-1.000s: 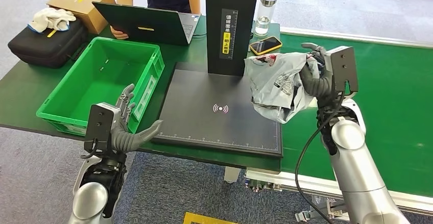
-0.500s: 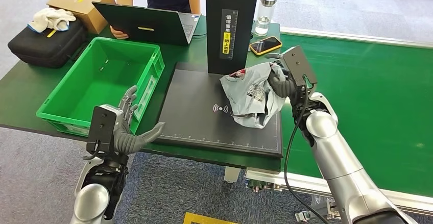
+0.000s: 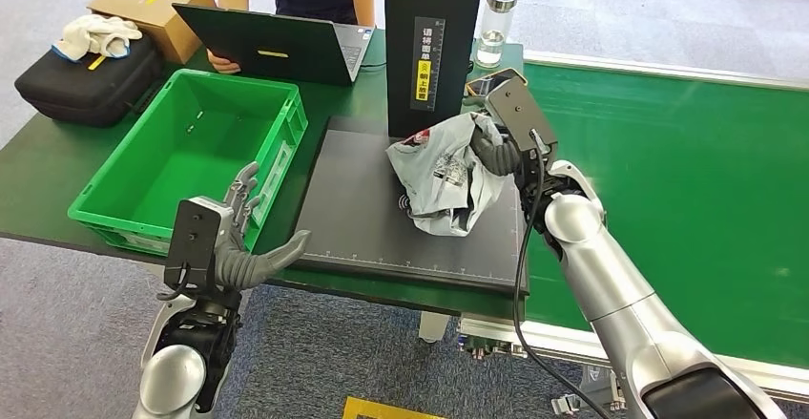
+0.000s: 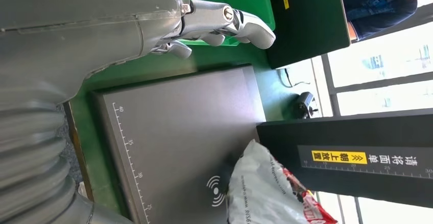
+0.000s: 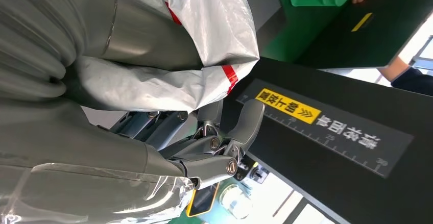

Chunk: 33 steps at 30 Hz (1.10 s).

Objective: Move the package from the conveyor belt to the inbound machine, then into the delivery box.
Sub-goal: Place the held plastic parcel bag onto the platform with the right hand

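A crumpled grey plastic package (image 3: 442, 176) with red and black print hangs over the black inbound machine's flat plate (image 3: 363, 223), beside its wireless mark. My right hand (image 3: 496, 150) grips the package by its right side; the bag (image 5: 204, 25) wraps over the thumb in the right wrist view. The package's lower part (image 4: 265, 193) sits right beside the plate's mark in the left wrist view. My left hand (image 3: 234, 247) hovers open at the table's front edge, between the green delivery box (image 3: 186, 157) and the plate, with nothing in its fingers (image 4: 219, 22).
The machine's black upright column (image 3: 431, 42) stands just behind the package. A laptop (image 3: 277, 47), a person behind it, a phone (image 3: 487, 80) and a bottle (image 3: 494, 23) sit at the back. The green conveyor belt (image 3: 687, 180) runs on the right. A black case (image 3: 86, 80) lies far left.
My right hand has carried the package leftward from the conveyor's edge and lowered it over the middle of the machine's plate. The left hand has barely moved.
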Available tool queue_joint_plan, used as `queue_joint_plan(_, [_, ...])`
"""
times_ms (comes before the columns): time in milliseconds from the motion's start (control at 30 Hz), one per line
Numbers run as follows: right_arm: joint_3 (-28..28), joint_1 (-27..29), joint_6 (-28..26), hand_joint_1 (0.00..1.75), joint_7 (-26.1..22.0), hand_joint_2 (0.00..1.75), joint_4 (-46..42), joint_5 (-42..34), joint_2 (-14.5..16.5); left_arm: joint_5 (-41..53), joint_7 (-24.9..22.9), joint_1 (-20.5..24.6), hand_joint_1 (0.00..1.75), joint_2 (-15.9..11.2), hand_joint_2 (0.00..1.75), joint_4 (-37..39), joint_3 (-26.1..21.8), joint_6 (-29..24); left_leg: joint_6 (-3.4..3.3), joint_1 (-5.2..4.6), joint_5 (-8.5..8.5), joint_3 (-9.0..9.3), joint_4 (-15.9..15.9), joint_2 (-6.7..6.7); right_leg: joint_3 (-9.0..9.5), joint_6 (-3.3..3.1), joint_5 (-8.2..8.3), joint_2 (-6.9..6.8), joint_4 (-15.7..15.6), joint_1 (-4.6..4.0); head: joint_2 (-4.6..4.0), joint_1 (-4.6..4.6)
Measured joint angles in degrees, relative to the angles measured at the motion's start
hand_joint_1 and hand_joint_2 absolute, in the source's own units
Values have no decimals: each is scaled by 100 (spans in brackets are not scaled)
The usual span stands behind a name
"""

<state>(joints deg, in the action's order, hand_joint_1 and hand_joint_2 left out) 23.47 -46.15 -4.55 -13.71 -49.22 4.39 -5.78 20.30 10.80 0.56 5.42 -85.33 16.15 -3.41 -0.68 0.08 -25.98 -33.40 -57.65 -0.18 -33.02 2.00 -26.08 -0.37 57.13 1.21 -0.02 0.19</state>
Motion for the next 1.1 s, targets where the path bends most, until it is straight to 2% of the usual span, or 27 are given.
queue_joint_plan(700, [69,-281,-174,175,-85,175,243,-94,108,41,0,6,0,0,175,2,15,52,0,0,0,0,0,0,-1,0,0,0,0,0,0,1])
queue_joint_plan(1067, [184,-377,118,175,-74,175,820,9,143,43,0,2,0,2,175,15,27,91,0,0,0,0,0,0,0,0,0,1,0,0,-1,0])
queue_joint_plan(1100, [197,-395,191,163,-80,175,878,22,151,46,0,2,0,3,175,15,28,98,0,0,0,1,0,0,0,0,0,1,0,0,0,-1])
